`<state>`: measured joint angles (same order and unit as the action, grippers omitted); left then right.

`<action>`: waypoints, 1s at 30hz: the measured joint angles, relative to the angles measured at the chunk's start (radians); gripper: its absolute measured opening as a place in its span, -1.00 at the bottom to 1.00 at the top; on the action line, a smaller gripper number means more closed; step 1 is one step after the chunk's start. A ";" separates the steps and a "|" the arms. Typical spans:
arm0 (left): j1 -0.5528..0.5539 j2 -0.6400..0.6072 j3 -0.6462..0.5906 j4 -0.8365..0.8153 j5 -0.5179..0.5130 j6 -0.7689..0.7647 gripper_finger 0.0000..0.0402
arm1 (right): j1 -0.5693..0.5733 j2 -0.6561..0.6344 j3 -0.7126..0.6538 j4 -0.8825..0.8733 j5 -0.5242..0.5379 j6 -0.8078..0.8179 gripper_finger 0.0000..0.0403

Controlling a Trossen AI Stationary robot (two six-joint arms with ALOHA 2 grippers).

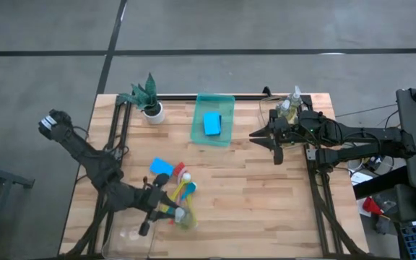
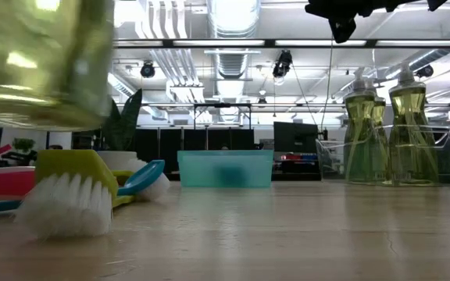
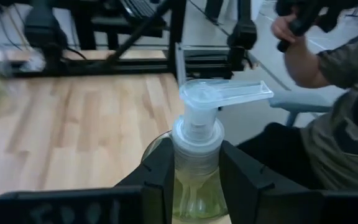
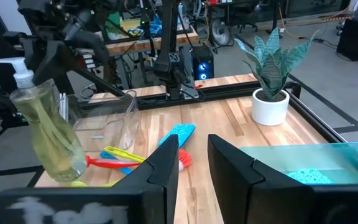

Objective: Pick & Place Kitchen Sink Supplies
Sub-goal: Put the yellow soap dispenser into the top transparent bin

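Note:
My left gripper [image 1: 166, 210] is near the table's near-left part, shut on a clear bottle of yellowish soap [image 1: 183, 217] with a clear pump [image 3: 219, 93]. Beside it, brushes with red, yellow, blue and green handles [image 1: 183, 189] lie flat on the table, with a blue sponge [image 1: 161, 166] next to them. A second blue sponge [image 1: 211, 123] lies in the green tray [image 1: 226, 137]. More soap bottles [image 2: 381, 125] stand at the far right corner. My right gripper [image 4: 194, 155] is open and hovers above the table right of the green tray. My left gripper pinches the soap bottle's upper body [image 3: 194, 180], just under the pump collar, between its two fingers [image 3: 160, 171]. The fingers come roughly level from the table's left. The bottle [image 2: 37, 62] is lifted clear of the table and tilted [image 4: 45, 130].
A potted plant [image 1: 149, 97] stands at the far left. A clear tray [image 1: 125, 235] sits at the near-left edge. A person [image 3: 334, 93] is beyond the table edge in the left wrist view. Bare wood lies in the table's middle and near right.

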<state>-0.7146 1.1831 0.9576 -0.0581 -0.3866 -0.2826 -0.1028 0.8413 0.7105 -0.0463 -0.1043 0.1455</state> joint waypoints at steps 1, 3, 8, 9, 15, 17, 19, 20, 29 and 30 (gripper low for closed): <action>0.013 0.000 0.004 -0.004 0.000 0.015 -0.52 | 0.000 0.000 0.000 0.000 0.000 0.000 -0.58; 0.047 0.000 0.008 -0.005 0.000 0.040 -0.53 | 0.000 0.000 0.000 0.000 0.000 0.000 -0.59; 0.162 0.000 0.005 0.029 0.030 0.110 -0.53 | 0.000 0.000 -0.006 -0.001 0.000 0.000 -0.64; 0.190 0.002 0.005 0.044 0.058 0.125 -0.53 | 0.000 0.000 -0.008 -0.002 0.000 0.000 -0.65; 0.365 0.003 0.004 0.093 0.199 0.156 -0.54 | 0.000 0.000 -0.013 -0.003 0.000 0.002 -0.69; 0.416 0.004 0.003 0.095 0.224 0.166 -0.54 | 0.000 0.000 -0.013 -0.003 0.000 0.001 -0.68; 0.460 0.016 0.002 0.124 0.250 0.183 -0.54 | 0.000 0.000 -0.014 -0.004 0.000 -0.004 -0.67; 0.482 0.024 0.002 0.135 0.265 0.186 -0.55 | 0.000 0.000 -0.013 -0.004 0.000 -0.010 -0.66; 0.621 0.171 0.003 0.335 0.417 0.187 -0.78 | 0.000 0.000 -0.015 -0.011 0.000 0.031 -0.62; 0.627 0.192 0.005 0.345 0.419 0.177 -0.84 | 0.000 0.007 -0.017 -0.014 0.000 0.063 -0.62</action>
<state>-0.0880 1.3755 0.9623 0.2873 0.0322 -0.1052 -0.1028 0.8480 0.6930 -0.0600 -0.1043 0.2088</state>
